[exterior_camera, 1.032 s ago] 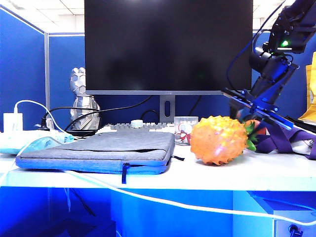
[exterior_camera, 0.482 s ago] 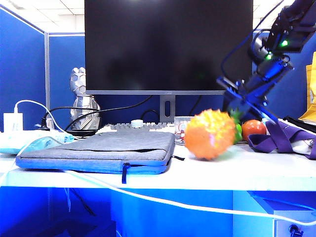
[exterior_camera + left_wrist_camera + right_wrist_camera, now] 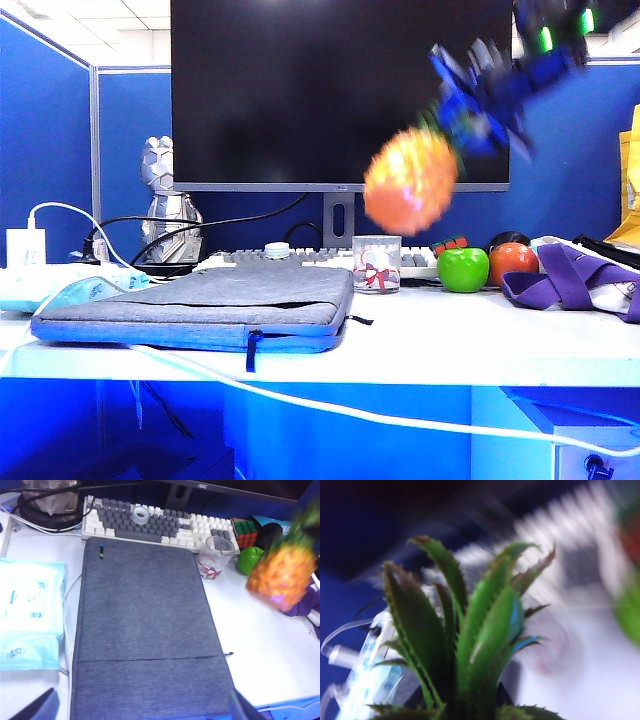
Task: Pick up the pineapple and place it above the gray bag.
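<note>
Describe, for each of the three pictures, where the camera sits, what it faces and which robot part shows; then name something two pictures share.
Exterior: table-edge height, facing the monitor; right gripper carries the pineapple in the air.
Left wrist: looks down on the gray bag; left gripper's open finger tips show.
Right wrist: close behind the pineapple's leaves; dark finger tips partly visible.
Shared: exterior and left wrist both show the green apple.

We see an office cubicle: blue partition walls [image 3: 50, 150], a monitor [image 3: 340, 90] and keyboard [image 3: 160, 525] on a white desk [image 3: 450, 340].
</note>
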